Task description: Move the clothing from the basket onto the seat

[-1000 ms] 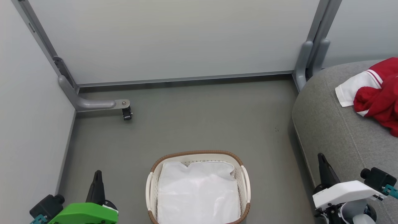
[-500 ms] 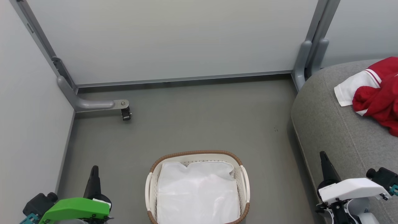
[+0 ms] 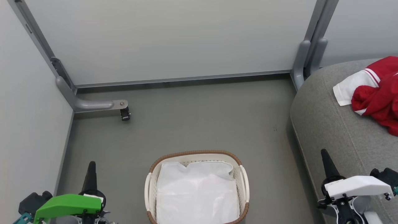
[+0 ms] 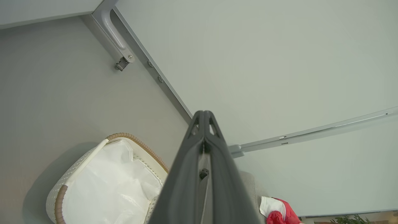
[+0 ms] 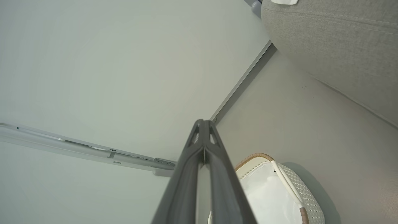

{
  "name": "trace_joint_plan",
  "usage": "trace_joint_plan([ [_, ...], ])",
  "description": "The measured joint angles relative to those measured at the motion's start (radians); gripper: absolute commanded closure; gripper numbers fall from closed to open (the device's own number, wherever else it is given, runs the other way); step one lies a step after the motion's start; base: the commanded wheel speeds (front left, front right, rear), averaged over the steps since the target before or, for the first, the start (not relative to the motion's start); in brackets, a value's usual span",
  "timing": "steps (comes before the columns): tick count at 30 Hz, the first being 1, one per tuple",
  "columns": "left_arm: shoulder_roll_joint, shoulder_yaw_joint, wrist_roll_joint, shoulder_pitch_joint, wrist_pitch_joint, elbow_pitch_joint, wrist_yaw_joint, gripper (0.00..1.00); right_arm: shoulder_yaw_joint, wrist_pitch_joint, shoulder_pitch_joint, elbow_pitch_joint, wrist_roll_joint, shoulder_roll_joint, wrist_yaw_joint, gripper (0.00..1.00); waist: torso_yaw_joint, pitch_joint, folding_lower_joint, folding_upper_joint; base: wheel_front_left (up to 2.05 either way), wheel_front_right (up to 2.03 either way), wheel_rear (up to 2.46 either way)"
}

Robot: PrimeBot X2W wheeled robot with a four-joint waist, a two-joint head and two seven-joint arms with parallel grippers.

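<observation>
Head view: I log the red-and-white sports clothing (image 3: 377,93) heaped on the large grey fabric-upholstered seat (image 3: 335,130), far right. The oval white perforated plastic basket (image 3: 196,153) with a brown woven rim, near centre, holds a white cloth liner (image 3: 196,193).
Left wrist view: left gripper (image 4: 203,115), fingers pressed together.
Right wrist view: right gripper (image 5: 203,123), fingers likewise together.

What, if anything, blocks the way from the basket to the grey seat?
Nothing visible does: bare floor separates the basket from the seat. The red clothing already lies on the seat, and the basket holds its white liner.
</observation>
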State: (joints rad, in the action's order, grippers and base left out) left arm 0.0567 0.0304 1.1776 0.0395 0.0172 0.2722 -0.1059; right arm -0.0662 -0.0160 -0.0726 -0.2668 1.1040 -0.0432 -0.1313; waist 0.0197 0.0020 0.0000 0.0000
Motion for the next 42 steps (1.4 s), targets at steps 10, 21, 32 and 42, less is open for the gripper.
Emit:
trace_joint_plan([
  [10,-0.001,0.016,0.083,0.013,-0.027,-0.006,-0.005,1.0,-0.01,0.026,-0.004,0.003,0.1,-0.001,0.0,1.0,-0.003,0.0,0.0,0.0,0.0,0.0,0.0],
  [21,-0.002,0.034,0.169,0.025,-0.053,-0.009,-0.009,1.0,-0.019,0.052,-0.012,0.007,0.202,-0.002,0.0,1.0,-0.007,0.0,0.0,0.0,0.0,0.0,0.0],
  [32,-0.004,0.049,0.252,0.035,-0.078,-0.013,-0.013,1.0,-0.027,0.077,-0.02,0.012,0.294,-0.002,0.0,1.0,-0.01,0.001,0.0,0.0,0.0,0.0,0.0],
  [42,-0.005,0.062,0.317,0.044,-0.097,-0.017,-0.017,1.0,-0.034,0.096,-0.021,0.014,0.372,-0.003,0.0,1.0,-0.014,0.001,0.0,0.0,0.0,0.0,0.0],
])
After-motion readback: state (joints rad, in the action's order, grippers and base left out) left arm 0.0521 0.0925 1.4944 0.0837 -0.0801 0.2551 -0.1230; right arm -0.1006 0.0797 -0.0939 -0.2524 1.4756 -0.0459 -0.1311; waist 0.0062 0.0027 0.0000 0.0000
